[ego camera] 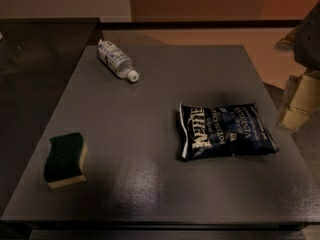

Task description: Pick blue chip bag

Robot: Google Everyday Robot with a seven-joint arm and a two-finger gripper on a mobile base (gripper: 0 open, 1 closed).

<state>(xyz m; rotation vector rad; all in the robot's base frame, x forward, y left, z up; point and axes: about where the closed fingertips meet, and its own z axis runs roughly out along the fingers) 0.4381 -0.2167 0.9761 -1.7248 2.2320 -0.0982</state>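
Note:
The blue chip bag [225, 131] lies flat on the grey table [150, 184], right of centre. It is dark navy and crinkly with large white lettering, and its long side runs left to right. My gripper [299, 101] shows at the right edge of the camera view as pale beige parts under a dark arm section [310, 34]. It is beyond the table's right edge, to the right of the bag and slightly farther back, not touching it.
A clear plastic bottle [116, 60] with a white cap lies on its side at the table's far left. A green-and-yellow sponge [65, 159] sits near the front left corner. A dark counter [35, 49] adjoins the table on the left.

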